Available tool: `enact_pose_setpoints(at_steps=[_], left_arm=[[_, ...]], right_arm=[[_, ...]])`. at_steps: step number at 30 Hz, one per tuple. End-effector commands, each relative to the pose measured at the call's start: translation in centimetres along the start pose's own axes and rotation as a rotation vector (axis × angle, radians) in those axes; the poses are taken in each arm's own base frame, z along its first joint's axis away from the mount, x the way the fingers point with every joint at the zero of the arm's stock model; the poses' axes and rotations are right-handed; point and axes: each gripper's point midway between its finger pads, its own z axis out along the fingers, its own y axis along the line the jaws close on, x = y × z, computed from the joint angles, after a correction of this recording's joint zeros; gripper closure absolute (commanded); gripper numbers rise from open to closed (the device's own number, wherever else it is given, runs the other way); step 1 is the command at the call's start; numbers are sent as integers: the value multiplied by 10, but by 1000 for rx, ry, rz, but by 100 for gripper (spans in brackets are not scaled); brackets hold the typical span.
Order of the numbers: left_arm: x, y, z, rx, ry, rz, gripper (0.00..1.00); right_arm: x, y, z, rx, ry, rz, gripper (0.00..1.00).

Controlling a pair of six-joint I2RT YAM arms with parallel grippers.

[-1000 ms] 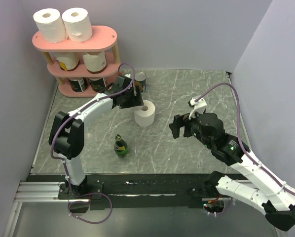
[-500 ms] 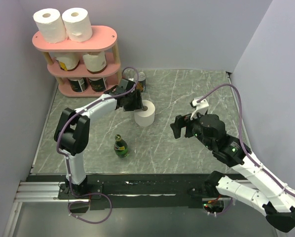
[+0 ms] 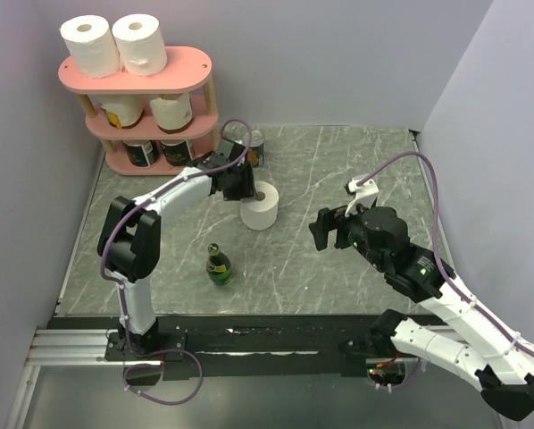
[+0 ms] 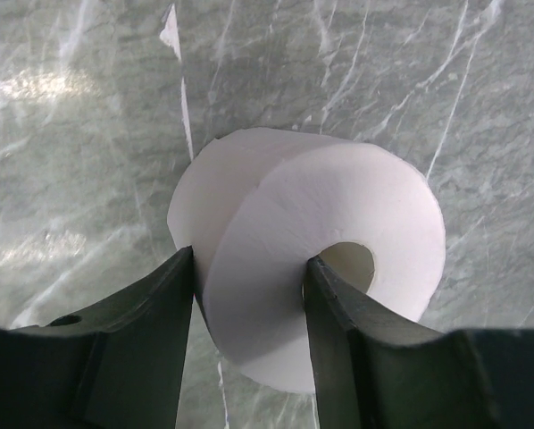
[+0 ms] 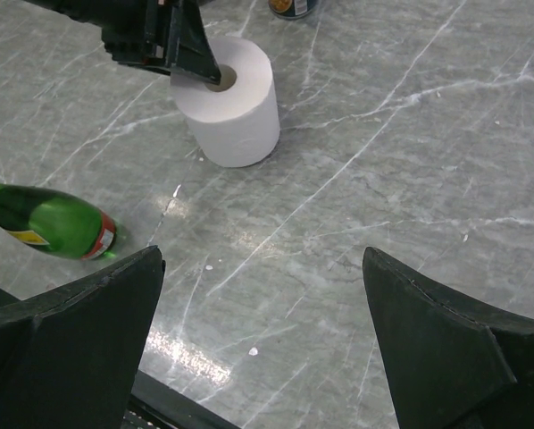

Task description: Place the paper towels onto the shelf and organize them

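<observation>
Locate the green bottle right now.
Top external view: the green bottle is on the table, left of centre, closer to the table's near edge than the white roll.

The tin can [image 3: 254,146] stands just beside the shelf's [image 3: 142,88] right end, behind the roll [image 3: 261,207]. The shelf's top tier [image 3: 185,64] is bare on its right half.
</observation>
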Motion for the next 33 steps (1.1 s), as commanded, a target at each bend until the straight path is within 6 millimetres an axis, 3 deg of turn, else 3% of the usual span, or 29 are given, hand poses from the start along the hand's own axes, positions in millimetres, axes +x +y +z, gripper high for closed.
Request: enact_pose_setpoints(at_steps=[1,5,9,13,18,21,26,33], left_arm=[[-63,-41,-82,80,-188,4,72],[-103,-54,-144,77,-321,8,72],[-135,-55,-199,47,-431,-2,73],[-165,-48,-253,38,-546,-42,72],[-205,-29,-331,47,-742,-115,70],[-225,-16,-368,58,-854,-151,70],[-253,10,-407,20,-998,-179,68],[-282,33,-398,26,-1012,-193,68]], right_arm=[[-10,-4,-3,20,-35,4,0],[-16,-4,-8,12,-51,6,0],[-17,-3,-9,8,-50,10,0],[-20,-2,-13,1,-45,7,0],[-23,-9,-21,24,-56,-3,0],[-28,-9,-26,20,-67,1,0],[-29,-5,-27,2,-68,11,0],[-36,-4,-32,-1,-72,16,0]])
